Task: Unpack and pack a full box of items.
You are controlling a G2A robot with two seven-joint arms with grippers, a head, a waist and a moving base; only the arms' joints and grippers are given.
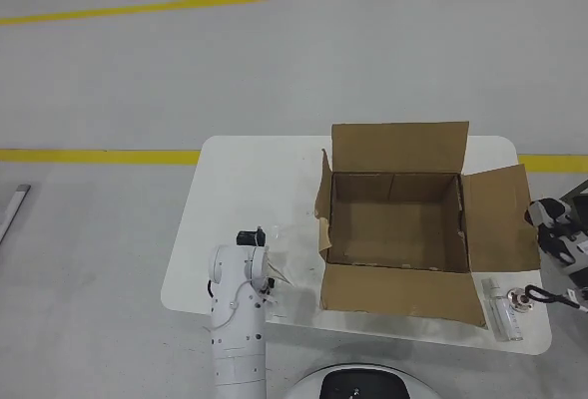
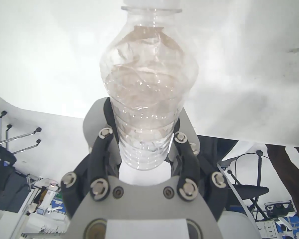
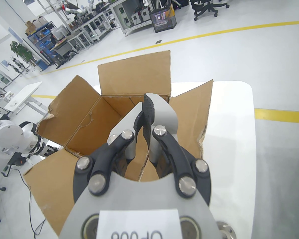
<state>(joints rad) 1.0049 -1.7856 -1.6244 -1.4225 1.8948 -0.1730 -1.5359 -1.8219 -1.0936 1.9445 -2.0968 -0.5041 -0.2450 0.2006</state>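
At the left, over the near part of the table, my left gripper was clamped on the bottle, its fingers pressed to either side of the ribbed lower body. The bottle was clear plastic with a dented, crumpled shoulder, a threaded neck and a pale cap at the far end. There was no water inside. I could not tell whether it touched the tabletop. It sat left of the box, near it but apart.

The box was brown cardboard, standing open on the middle of the table with all four flaps folded out. The left flap was torn at its edge.

Just right of the box's front flap, another bottle lay on its side near the table's front right corner, clear as well.

Farthest right, my right gripper hung beyond the box's right flap, fingers pinched together with nothing between them
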